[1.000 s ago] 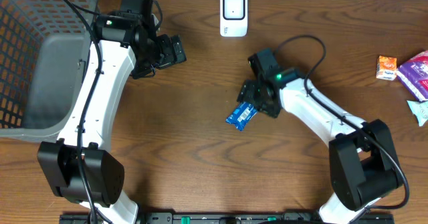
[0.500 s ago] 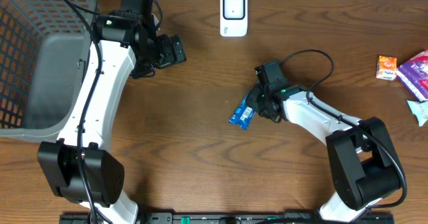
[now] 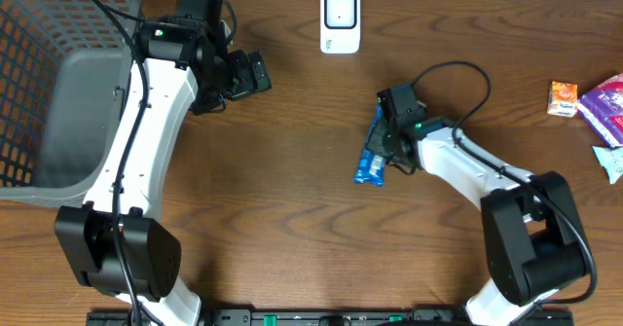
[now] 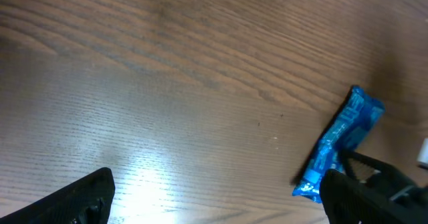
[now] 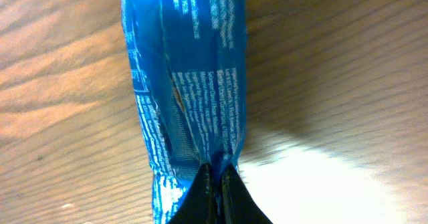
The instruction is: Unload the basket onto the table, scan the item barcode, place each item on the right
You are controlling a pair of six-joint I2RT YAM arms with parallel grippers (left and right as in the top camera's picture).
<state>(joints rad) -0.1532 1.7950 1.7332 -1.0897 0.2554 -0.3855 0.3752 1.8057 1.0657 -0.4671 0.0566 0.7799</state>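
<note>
Just one blue packet (image 3: 373, 157), one scanner (image 3: 340, 19)

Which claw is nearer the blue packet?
Right. The right claw is shut on the packet, pinching its edge. The left claw is open and well apart from it, touching nothing.

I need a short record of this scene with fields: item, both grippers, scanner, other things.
item: blue packet, toward the right of the wooden table
right gripper: shut on the blue packet
left gripper: open, empty, near the grey basket
scanner: white scanner at the far edge, apart from the packet
others: orange packet, purple packet at the right edge
</note>
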